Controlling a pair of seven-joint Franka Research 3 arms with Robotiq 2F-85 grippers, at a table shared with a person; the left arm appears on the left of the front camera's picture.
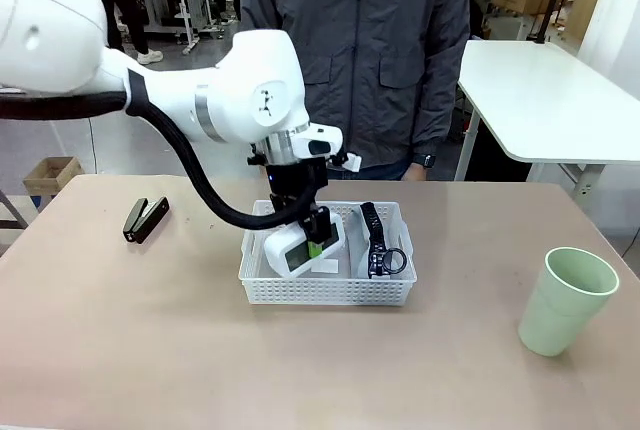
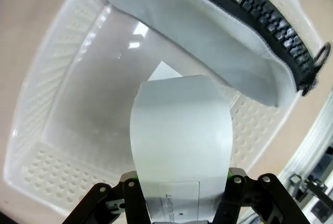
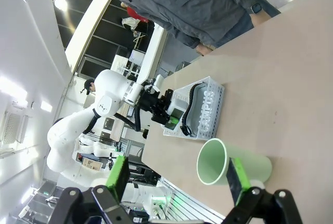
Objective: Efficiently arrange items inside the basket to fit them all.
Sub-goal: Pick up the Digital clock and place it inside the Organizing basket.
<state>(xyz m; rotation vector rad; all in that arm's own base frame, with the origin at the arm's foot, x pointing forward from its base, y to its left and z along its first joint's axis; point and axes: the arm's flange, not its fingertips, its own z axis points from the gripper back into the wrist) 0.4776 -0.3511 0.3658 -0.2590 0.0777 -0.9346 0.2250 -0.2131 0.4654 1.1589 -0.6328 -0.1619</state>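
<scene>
Front view, centre: left gripper (image 1: 312, 238) clamped on a white boxy rectangular device (image 1: 290, 252), jaws narrowed to its width. It holds the device tilted over the left half of the shallow white perforated plastic basket (image 1: 330, 293); cannot tell if it touches the basket floor. The right half of the basket holds a grey fabric zip pouch with black trim (image 1: 374, 240) standing on edge, zipper up, just beside the device and taking up that side. Left wrist view: left gripper (image 2: 179, 203) fingers (image 2: 235, 185) on either side of the device (image 2: 179, 140); a label at the bottom edge reads "LIGHT" (letters before it cut off). Pouch (image 2: 208, 36) runs across the upper right, basket (image 2: 52, 174) wall lower left. Small black stapler (image 1: 145, 219) lies on the tan table (image 1: 150, 350) at left, well apart from the basket. Pale green plastic cup (image 1: 566, 300) stands upright at lower right. Right wrist view: right gripper (image 3: 177, 179) spread wide, nothing held, cup (image 3: 255, 168) near its pads. Person in a dark grey jacket (image 1: 355, 50) stands behind the basket; white side table (image 1: 560, 90) upper right.
</scene>
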